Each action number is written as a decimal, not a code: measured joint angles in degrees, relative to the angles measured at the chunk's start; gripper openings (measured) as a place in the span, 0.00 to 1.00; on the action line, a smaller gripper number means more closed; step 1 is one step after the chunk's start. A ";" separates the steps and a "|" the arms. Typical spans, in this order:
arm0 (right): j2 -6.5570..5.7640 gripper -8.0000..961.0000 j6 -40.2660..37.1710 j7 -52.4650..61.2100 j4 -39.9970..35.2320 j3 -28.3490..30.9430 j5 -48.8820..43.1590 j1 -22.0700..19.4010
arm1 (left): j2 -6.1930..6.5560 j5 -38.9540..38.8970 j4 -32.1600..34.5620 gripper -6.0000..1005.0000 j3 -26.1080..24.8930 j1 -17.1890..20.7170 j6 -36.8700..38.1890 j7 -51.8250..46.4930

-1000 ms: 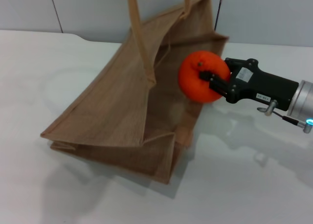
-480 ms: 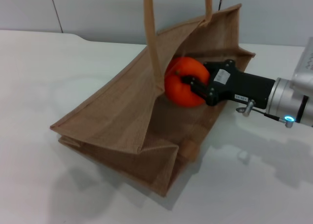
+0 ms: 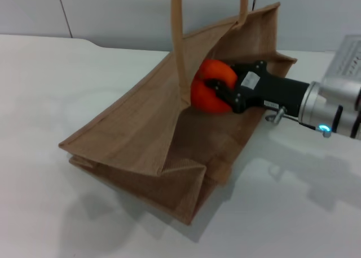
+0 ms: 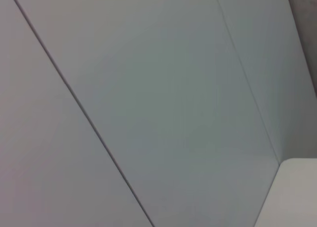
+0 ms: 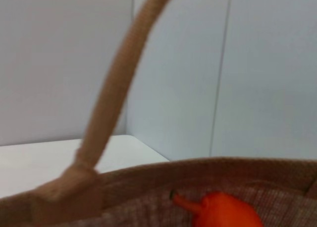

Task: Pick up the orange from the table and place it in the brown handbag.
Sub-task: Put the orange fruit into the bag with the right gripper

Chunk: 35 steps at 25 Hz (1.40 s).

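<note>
The brown handbag (image 3: 141, 128) lies tilted on the white table (image 3: 51, 89), its mouth open toward the right and its handles (image 3: 178, 38) held up out of view. My right gripper (image 3: 217, 92) is shut on the orange (image 3: 207, 92) and reaches into the bag's mouth, holding the fruit inside the opening just above the lower wall. In the right wrist view the orange (image 5: 223, 211) and its stem show past the bag's rim (image 5: 188, 170), beside one handle (image 5: 114, 93). The left gripper is out of view.
A grey panelled wall (image 3: 113, 10) stands behind the table. The left wrist view shows only wall panels (image 4: 148, 88) and a table corner (image 4: 297, 187). White tabletop (image 3: 293, 213) lies in front and to the right of the bag.
My right gripper has carried the orange leftward from beside the bag into its open mouth. The bag has shifted and its handles have moved to the right.
</note>
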 joint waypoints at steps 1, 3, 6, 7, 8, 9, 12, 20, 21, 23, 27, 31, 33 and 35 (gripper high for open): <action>0.00 0.22 -0.50 0.72 0.00 0.00 0.01 0.34 | 0.01 -0.03 0.00 0.12 0.00 0.00 0.01 -0.01; 0.03 0.28 -1.37 1.57 0.06 0.00 0.02 0.85 | 0.02 -0.04 0.00 0.12 0.00 -0.01 0.15 -0.02; 0.17 0.38 -2.03 1.85 0.28 0.08 0.09 1.18 | 0.04 -0.06 -0.13 0.12 0.06 -0.03 0.57 -0.01; 0.17 0.43 -2.07 1.92 0.32 0.09 0.12 1.21 | 0.04 -0.06 -0.21 0.12 0.08 -0.03 0.65 0.00; 0.17 0.47 -2.12 1.97 0.34 0.10 0.13 1.23 | 0.05 -0.06 -0.25 0.12 0.09 -0.03 0.67 0.01; 0.17 0.51 -2.14 2.01 0.33 0.10 0.13 1.24 | 0.05 -0.06 -0.27 0.12 0.09 0.01 0.71 0.02; 0.17 0.63 -2.22 2.09 0.10 0.16 0.14 1.23 | 0.05 0.00 -0.27 0.12 0.09 0.25 0.99 0.04; 0.15 0.84 -3.14 2.99 0.14 0.38 0.23 0.95 | 0.03 0.23 -0.41 0.12 -0.10 0.67 1.42 0.00; 0.15 0.84 -3.20 3.09 0.15 0.38 0.23 0.96 | 0.04 0.29 -0.42 0.12 -0.12 0.74 1.44 0.00; 0.15 0.84 -3.46 3.33 0.25 0.38 0.23 0.94 | 0.04 0.30 -0.43 0.12 -0.18 0.82 1.48 -0.01; 0.15 0.85 -3.68 3.53 0.35 0.49 0.24 0.88 | 0.05 0.06 -0.42 0.12 -0.31 0.97 1.52 -0.02; 0.19 0.86 -3.60 3.55 0.41 0.62 0.23 1.12 | 0.05 -0.04 -0.31 0.12 -0.23 0.99 1.98 -0.03; 0.23 0.86 -3.62 3.39 0.43 0.72 0.23 1.30 | 0.05 -0.17 -0.30 0.12 -0.06 1.00 2.29 -0.03; 0.24 0.86 -3.66 3.18 0.44 0.88 0.23 1.42 | 0.05 -0.71 -0.30 0.12 0.06 1.00 2.34 -0.03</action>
